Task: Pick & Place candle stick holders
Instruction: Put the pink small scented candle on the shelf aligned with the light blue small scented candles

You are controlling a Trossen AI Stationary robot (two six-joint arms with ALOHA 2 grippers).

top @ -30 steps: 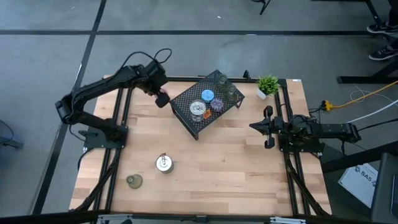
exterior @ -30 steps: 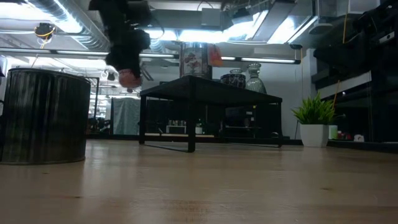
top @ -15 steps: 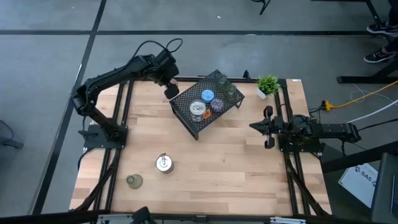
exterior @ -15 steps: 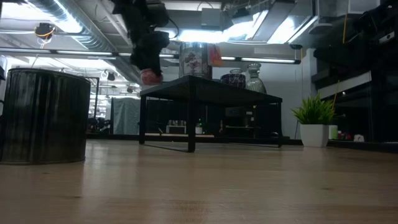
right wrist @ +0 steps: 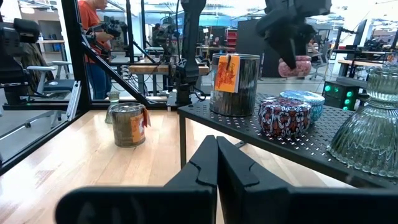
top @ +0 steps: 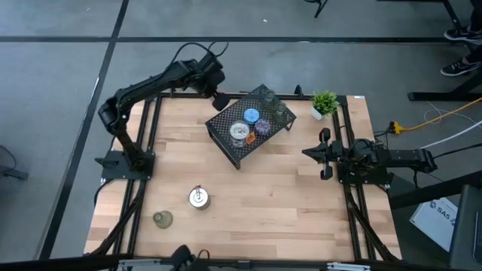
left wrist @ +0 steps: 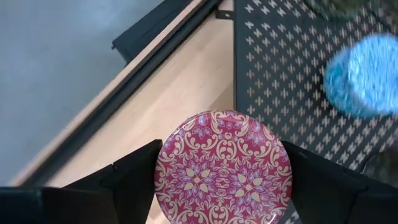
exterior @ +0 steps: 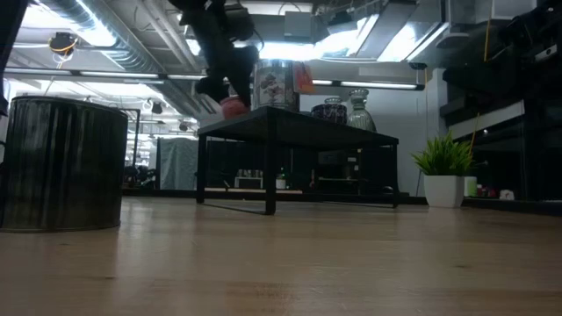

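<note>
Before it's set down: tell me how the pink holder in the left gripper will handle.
The pink holder is round and glossy, so probably slippery; the left gripper spans it wide. Squat, so unlikely to tip on the rack; might roll if dropped on edge.

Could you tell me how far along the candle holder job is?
Already on the black rack: the silver holder, blue holder, purple holder and glass holders. In hand: the left end effector holds the pink holder at the rack's edge. Left: a silver holder and an olive one on the table. The right end effector waits, shut.
</note>
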